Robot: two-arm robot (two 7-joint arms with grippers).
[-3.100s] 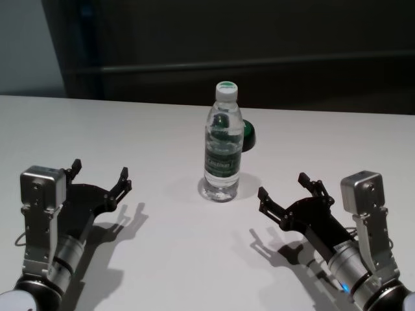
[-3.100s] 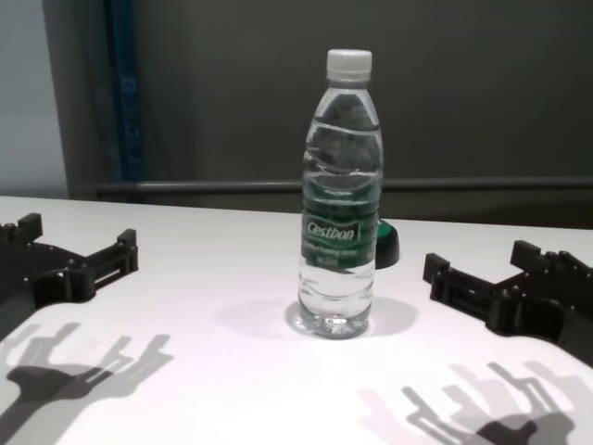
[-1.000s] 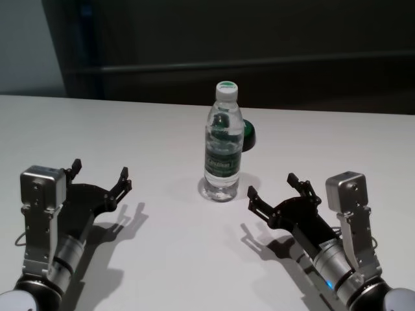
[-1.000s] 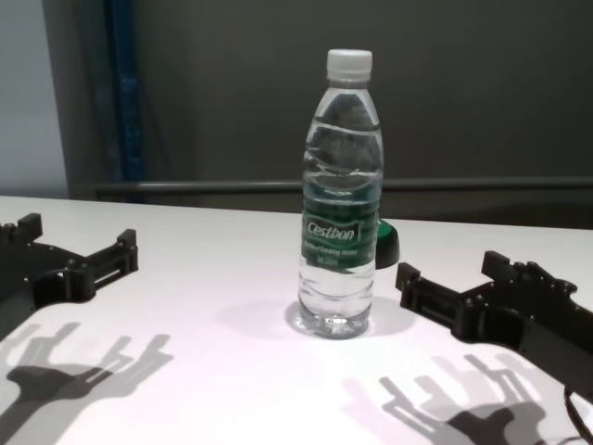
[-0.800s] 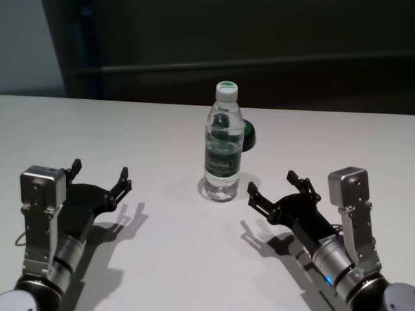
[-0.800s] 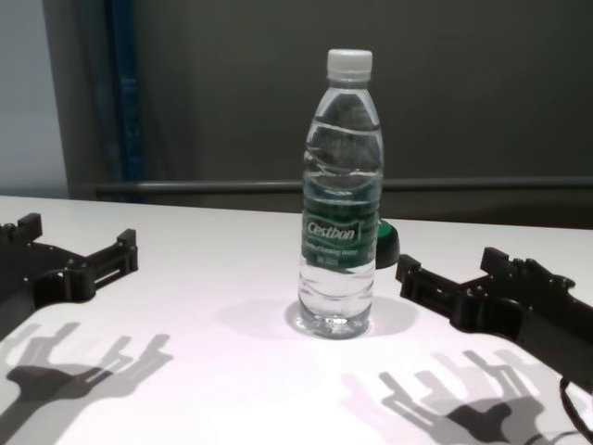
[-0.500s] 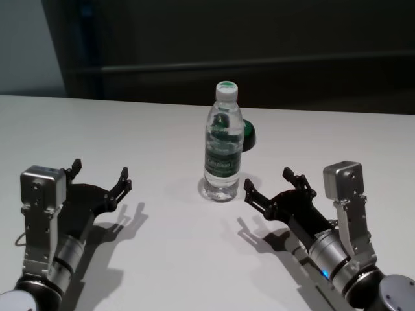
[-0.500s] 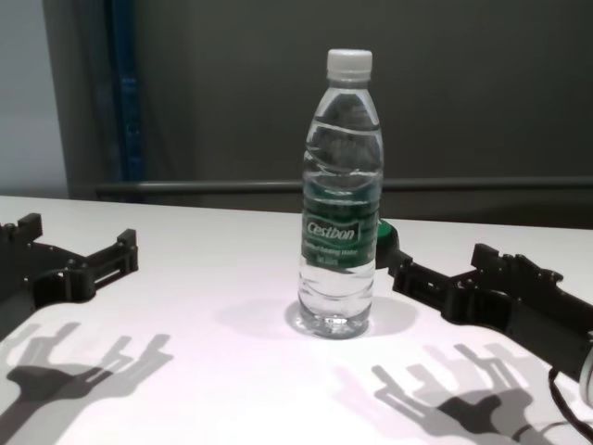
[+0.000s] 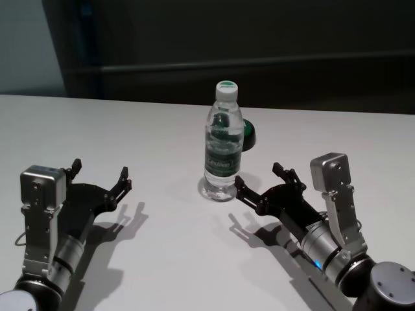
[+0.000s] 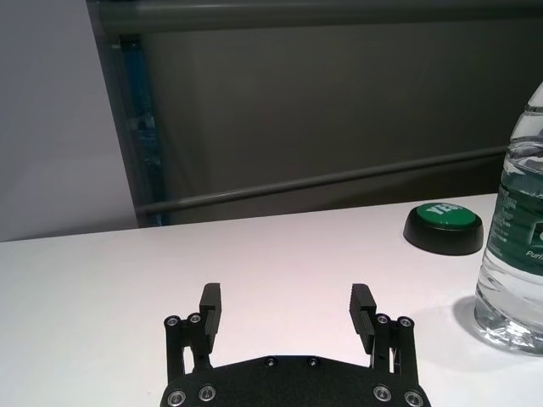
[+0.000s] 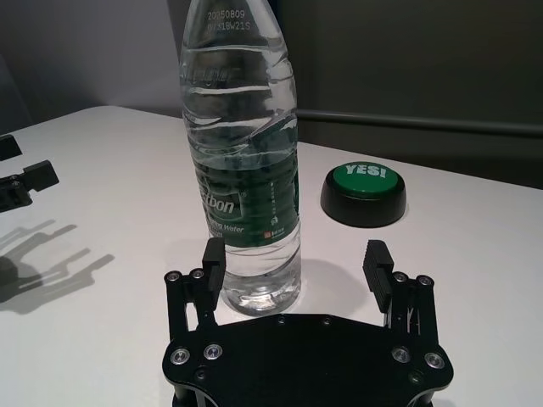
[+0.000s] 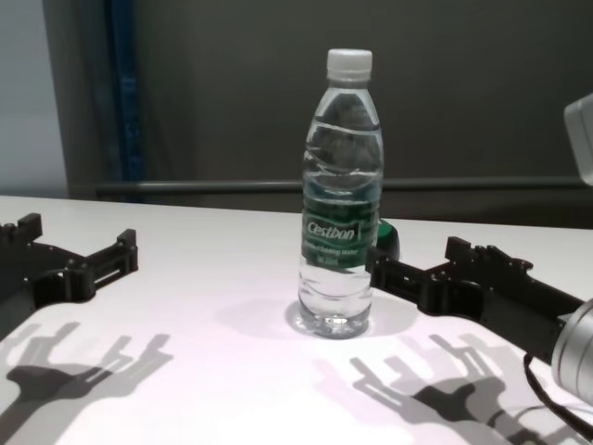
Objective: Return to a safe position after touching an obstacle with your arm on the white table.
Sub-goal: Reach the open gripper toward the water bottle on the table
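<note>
A clear water bottle (image 9: 224,142) stands upright at the centre of the head view on the white counter (image 9: 155,129), with the right end effector (image 9: 258,184) just to its right in the frame, fingers spread wide and one fingertip (image 9: 238,183) at the bottle's base. The step in hand reads as the touch itself: the chest view puts the near fingertip against the bottle's lower wall, though whether it truly presses or merely sits alongside cannot be told. The next move would call for carrying the right arm further left in the frame, into the bottle, without tipping it.

The left end effector (image 9: 98,176) sits parked at lower left of the head view, fingers likewise apart, well away from the bottle.

The right wrist view shows what the head view hides: the bottle is off to one side of the open fingers, not centred between them, and a low black button with a green top marked "YES!" (image 11: 366,193) lies behind it. The left wrist view shows the same button apart from the bottle's foot.
</note>
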